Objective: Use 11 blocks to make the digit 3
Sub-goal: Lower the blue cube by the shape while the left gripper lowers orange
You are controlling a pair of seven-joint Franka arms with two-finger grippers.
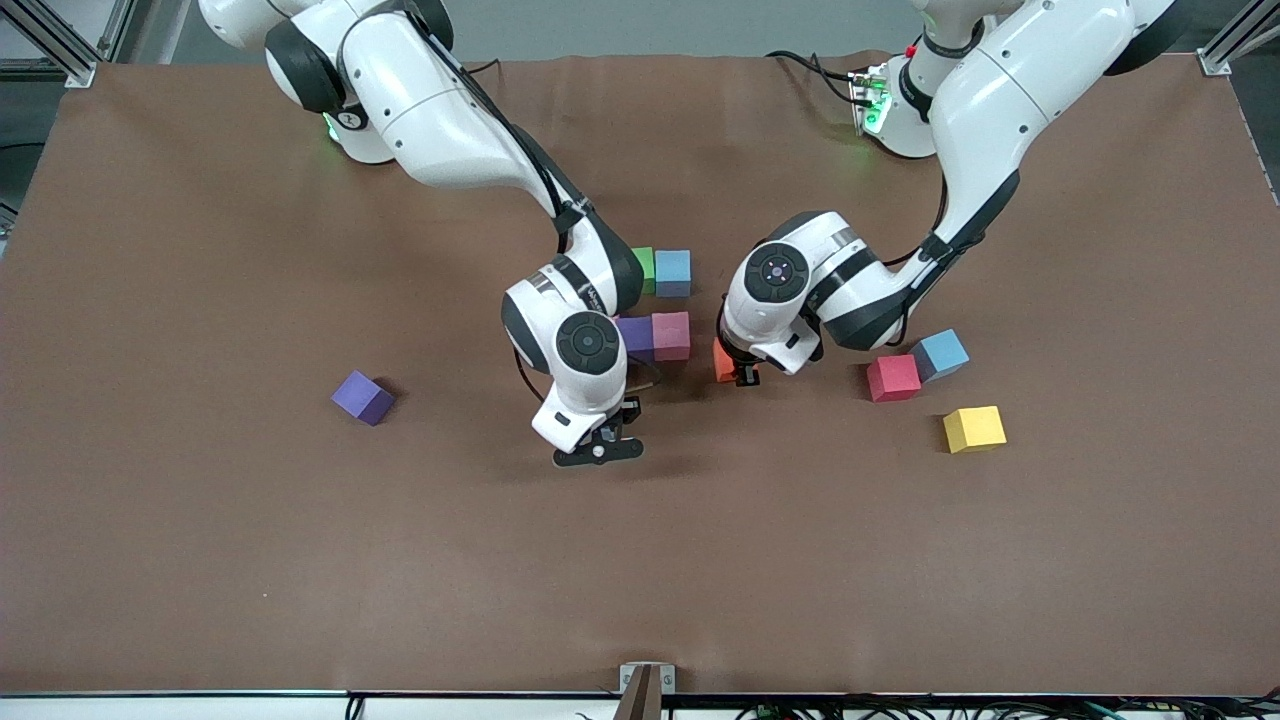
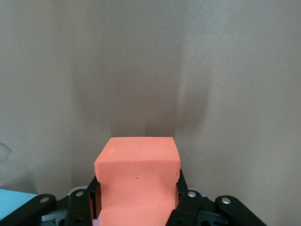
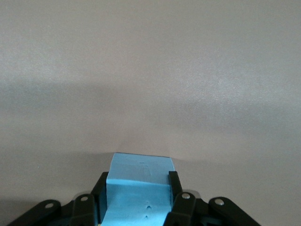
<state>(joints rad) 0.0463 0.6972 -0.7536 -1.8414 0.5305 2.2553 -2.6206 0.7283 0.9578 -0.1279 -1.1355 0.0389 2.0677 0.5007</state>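
My left gripper is shut on an orange block, low over the table beside a pink block. The pink block touches a purple block. Farther from the camera, a green block and a blue block sit side by side. My right gripper is shut on a light blue block, over bare table nearer the camera than the purple block. In the front view the hand hides that block.
Toward the left arm's end lie a red block, a blue block and a yellow block. A lone purple block lies toward the right arm's end. The brown table is bare nearer the camera.
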